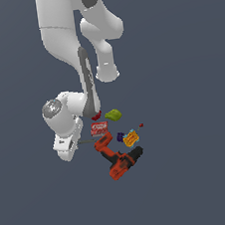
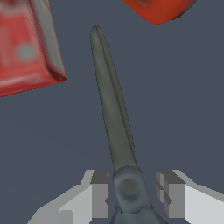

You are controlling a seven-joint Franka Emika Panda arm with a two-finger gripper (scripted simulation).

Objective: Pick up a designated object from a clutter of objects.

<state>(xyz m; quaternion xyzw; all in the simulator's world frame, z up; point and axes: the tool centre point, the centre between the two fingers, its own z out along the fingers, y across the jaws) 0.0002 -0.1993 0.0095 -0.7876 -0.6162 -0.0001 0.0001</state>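
wrist view: gripper (image 2: pixel 131 192) jaws stand apart, one finger (image 2: pixel 99 194) on each side of the scissors (image 2: pixel 114 109) pivot, small gaps visible, no clamping. blades extend toward the frame's upper centre. red box (image 2: pixel 26 48) at upper left; drill (image 2: pixel 159 8) at upper edge.

scissors (image 2: pixel 114 109): I see only the grey blades and pivot, handles run off the wrist frame | red box (image 2: pixel 26 48): cropped at that frame's edge, label blurred | drill (image 2: pixel 158 9): just an orange corner shows | exterior view: arm (image 1: pixel 66 125) covers most of the scissors; tiny red bit (image 1: pixel 141 125) too small to identify
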